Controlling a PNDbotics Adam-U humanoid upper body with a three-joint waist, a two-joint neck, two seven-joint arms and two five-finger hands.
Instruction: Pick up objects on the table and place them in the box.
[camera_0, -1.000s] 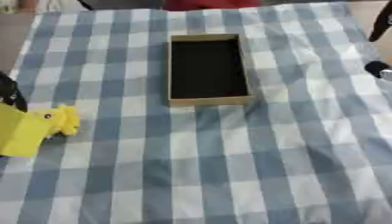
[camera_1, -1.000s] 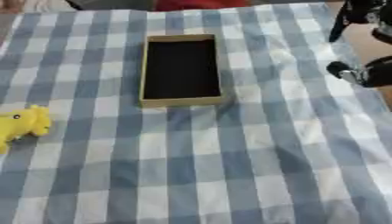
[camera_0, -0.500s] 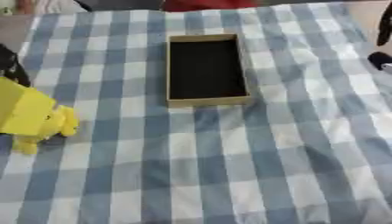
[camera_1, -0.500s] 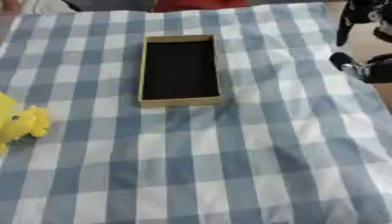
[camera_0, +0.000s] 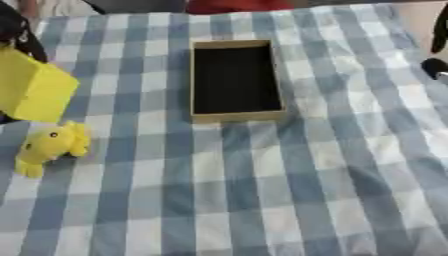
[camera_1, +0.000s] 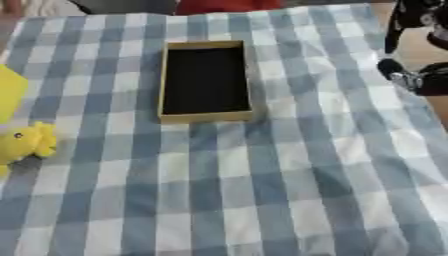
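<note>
**Operator:** Where do things lie?

**Spotter:** Box (camera_0: 236, 116) at 12 o'clock from mid-cloth (camera_0: 262, 195), long side running away from you, open top. Black inside, and nothing in it that I can see. Yellow toy (camera_0: 51, 146) at 9 o'clock, lying on the cloth, well apart from the box. Nothing touches it.

**Operator:** And my left?

**Spotter:** Your left hand (camera_0: 16, 25) is at 10 o'clock, at the cloth's far left edge. A yellow block (camera_0: 35, 90) hangs tilted just under it, one corner up against the hand. It looks lifted, I'd judge, and the tilt fits a thing held by its top corner. The contact itself is hidden, so I cannot tell whether the hand is clenched on the block or only beside it.

**Operator:** Right hand?

**Spotter:** Your right hand (camera_1: 411, 77) is at 2 o'clock, off the cloth's right edge, clear of the box and of both yellow things. Parked out of the way, I'd guess. Released or clenched: cannot tell.

**Operator:** Next move?

**Spotter:** My reading: take the block toward 3 o'clock until it is over the box mouth, and level it first, since a tilted block may catch the rim. The toy waits at 9 o'clock. Nothing is boxed yet, so it's early in the task.
</note>
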